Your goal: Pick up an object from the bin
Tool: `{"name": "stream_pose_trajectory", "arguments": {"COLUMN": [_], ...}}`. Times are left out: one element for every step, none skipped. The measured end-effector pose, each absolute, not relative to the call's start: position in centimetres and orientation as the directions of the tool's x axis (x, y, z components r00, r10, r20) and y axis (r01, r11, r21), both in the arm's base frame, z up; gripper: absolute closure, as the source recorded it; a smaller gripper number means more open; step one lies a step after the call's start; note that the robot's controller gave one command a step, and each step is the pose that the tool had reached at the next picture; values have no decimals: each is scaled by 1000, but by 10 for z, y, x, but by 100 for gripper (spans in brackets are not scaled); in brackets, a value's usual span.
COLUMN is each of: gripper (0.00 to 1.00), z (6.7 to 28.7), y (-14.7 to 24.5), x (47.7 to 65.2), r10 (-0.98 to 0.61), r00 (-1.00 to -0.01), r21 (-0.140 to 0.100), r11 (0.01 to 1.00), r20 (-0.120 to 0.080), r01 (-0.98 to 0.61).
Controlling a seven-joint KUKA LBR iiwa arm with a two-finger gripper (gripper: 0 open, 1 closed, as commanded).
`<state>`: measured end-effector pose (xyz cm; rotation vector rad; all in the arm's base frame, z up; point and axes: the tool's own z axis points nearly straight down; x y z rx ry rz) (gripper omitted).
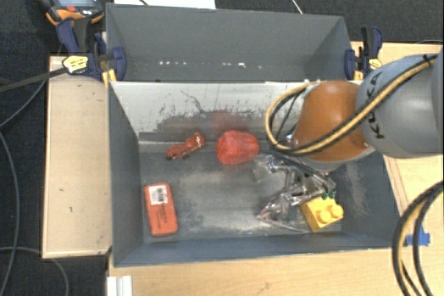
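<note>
Black letters on the grey arm [409, 114] read "KU" where it enters from the right (the rest of the word curves out of sight behind a cable). There is also a white label [159, 195] stuck to the far end of an orange box [160, 209], and its dark marks are too small to read. The arm reaches in over the right rim of the bin [229, 45] and bends downward, its wrist under a rounded orange cover [326, 123], with yellow and black cables [279, 116] looping round the left side of the cover. Below the cover the gripper [290, 203] points down and slightly left toward the floor at the near right of the bin. I cannot tell whether it is open or closed, nor whether it grips anything. A yellow block [322, 213] lies in the near right corner, just right of the gripper and perhaps touching it; contact is unclear. Something clear and shiny [272, 215] lies on the floor at the gripper's left, too vague to name. The box lies flat at the near left, well apart from the gripper. A red lump [237, 148] sits by the far wall near the middle, and a small red-brown toy [186, 147] lies left of it.
</note>
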<state>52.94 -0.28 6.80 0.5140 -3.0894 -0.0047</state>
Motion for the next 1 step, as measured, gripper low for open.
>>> {"name": "stream_pose_trajectory", "arguments": {"gripper": [0], "z": [116], "y": [-13], "x": [533], "r10": [-276], "r00": [-961], "r21": [-1], "r11": [961], "r20": [-8], "r01": [-276]}}
